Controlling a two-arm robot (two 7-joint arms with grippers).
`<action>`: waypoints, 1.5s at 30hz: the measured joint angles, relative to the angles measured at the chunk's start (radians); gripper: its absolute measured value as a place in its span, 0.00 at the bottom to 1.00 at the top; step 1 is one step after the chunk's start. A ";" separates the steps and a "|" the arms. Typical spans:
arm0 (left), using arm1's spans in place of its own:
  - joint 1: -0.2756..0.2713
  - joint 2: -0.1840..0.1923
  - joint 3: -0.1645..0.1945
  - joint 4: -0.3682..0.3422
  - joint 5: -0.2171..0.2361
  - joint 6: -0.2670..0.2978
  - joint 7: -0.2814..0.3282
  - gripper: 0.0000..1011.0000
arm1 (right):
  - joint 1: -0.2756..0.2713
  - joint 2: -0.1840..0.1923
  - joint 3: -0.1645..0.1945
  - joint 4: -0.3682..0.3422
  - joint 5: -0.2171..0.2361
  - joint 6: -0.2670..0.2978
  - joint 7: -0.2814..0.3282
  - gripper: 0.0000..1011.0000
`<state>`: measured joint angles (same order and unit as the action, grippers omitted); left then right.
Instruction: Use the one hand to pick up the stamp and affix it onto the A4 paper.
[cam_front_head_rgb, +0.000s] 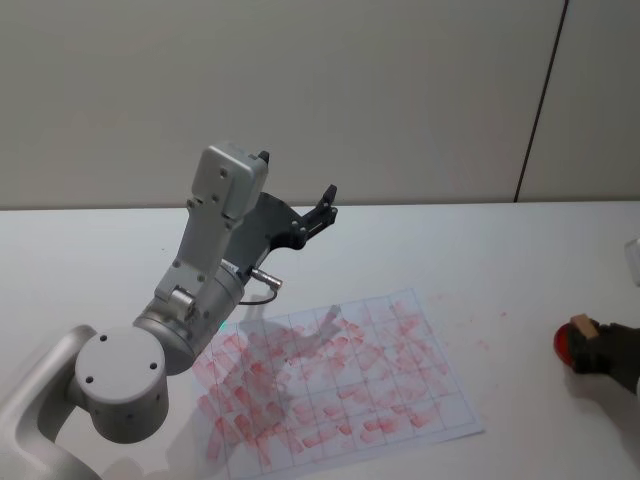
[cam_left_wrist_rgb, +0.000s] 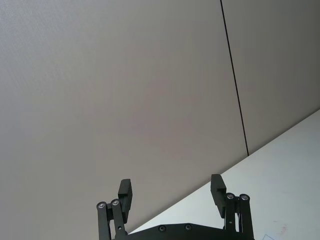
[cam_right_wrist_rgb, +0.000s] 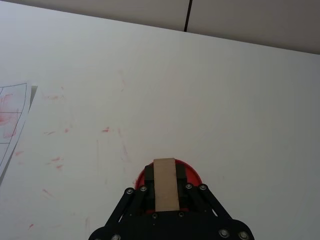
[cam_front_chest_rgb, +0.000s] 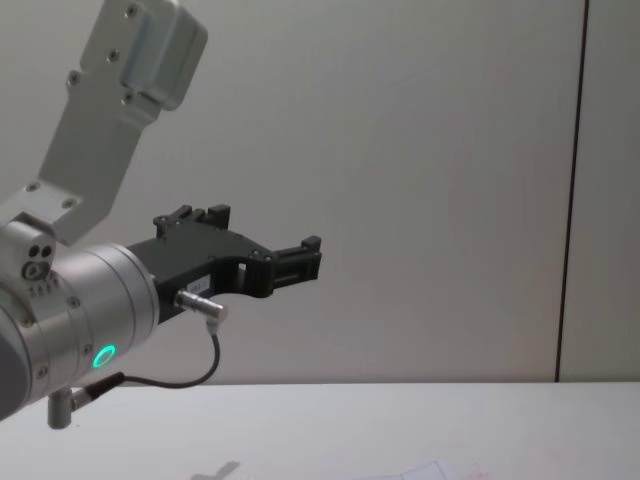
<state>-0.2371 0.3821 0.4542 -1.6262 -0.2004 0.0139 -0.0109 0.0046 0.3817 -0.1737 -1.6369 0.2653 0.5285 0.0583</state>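
Sitting gripped within right end effector (cam_right_wrist_rgb: 165, 173): stamp (cam_right_wrist_rgb: 165, 186).

Your robot's left arm (cam_front_head_rgb: 190, 290) is built from pale silver-grey cylinders and one boxy link, dotted with small screws. A small green light (cam_front_chest_rgb: 103, 356) glows on its wrist, and a thin black cable (cam_front_chest_rgb: 190, 379) loops from a metal plug. Its left gripper (cam_left_wrist_rgb: 170, 181) is matt black with two squared fingers (cam_left_wrist_rgb: 125, 195). The right gripper (cam_right_wrist_rgb: 165, 175) is also black, its linkage studded with silver screws.
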 joint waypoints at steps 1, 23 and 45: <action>0.000 0.000 0.000 0.000 0.000 0.000 0.000 0.99 | 0.000 -0.001 -0.001 0.002 -0.002 0.000 0.001 0.25; 0.000 0.000 0.000 0.000 0.000 0.000 0.000 0.99 | 0.003 -0.006 -0.002 -0.035 -0.043 -0.031 0.002 0.22; 0.000 0.000 0.000 0.000 0.000 0.000 0.000 0.99 | 0.117 -0.099 -0.085 0.010 -0.153 -0.071 0.187 0.22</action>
<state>-0.2371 0.3821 0.4542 -1.6262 -0.2004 0.0139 -0.0109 0.1211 0.2823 -0.2583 -1.6273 0.1121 0.4579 0.2455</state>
